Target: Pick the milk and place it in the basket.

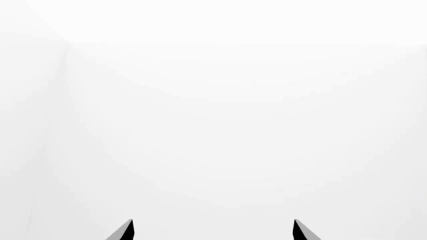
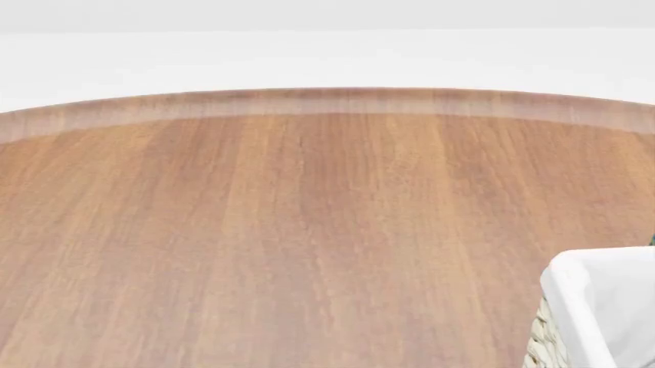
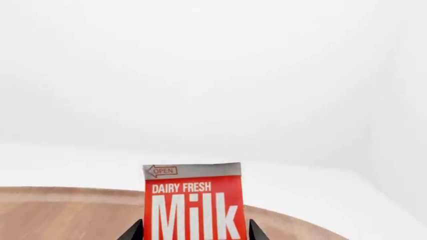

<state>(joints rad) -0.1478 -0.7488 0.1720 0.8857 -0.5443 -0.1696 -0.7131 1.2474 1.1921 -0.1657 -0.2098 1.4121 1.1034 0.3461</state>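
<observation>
The milk, a carton with a red front and white "Milk" lettering, stands upright between the two dark fingertips of my right gripper. The fingertips press against both its sides, so the gripper is shut on it. Its lower part is out of view. A corner of the cream wicker basket, with its white cloth liner, shows at the lower right of the head view. My left gripper is open and empty, facing a blank white wall. Neither arm shows in the head view.
A round brown wooden table fills the head view, its far edge curving against a white floor and wall. The table's edge also shows behind the milk in the right wrist view.
</observation>
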